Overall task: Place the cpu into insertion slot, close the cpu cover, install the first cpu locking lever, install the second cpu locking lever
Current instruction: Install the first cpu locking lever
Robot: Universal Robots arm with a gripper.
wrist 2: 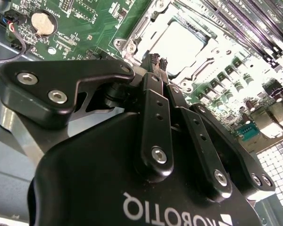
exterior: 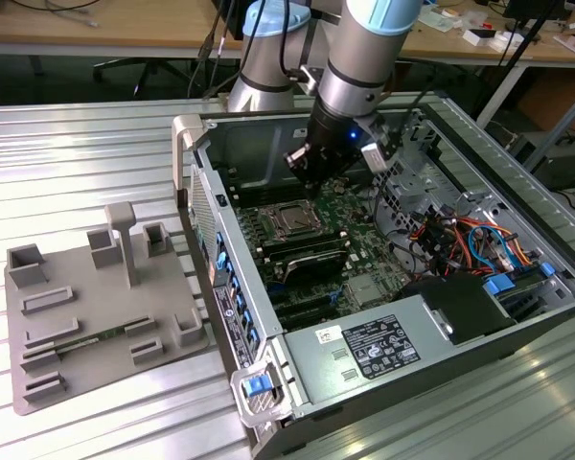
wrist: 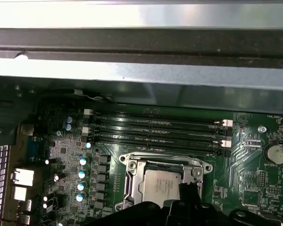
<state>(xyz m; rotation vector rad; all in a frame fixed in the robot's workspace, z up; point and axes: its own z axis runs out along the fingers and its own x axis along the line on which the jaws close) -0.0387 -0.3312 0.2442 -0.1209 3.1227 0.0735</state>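
The cpu lies flat in the insertion slot on the green motherboard, its silver top facing up. The cpu cover is folded down around it as a silver frame. In the second wrist view the cpu sits just beyond my gripper, whose two black fingertips are pressed together with nothing between them. They hover at the socket's edge, over one corner of the cover. In the exterior view my gripper hangs inside the open computer case, just above the socket.
Long black memory slots run beside the socket, with the case's metal wall beyond them. A coin battery sits on the board. Coloured cables and a power supply fill the case. A grey fixture plate lies at the exterior view's left.
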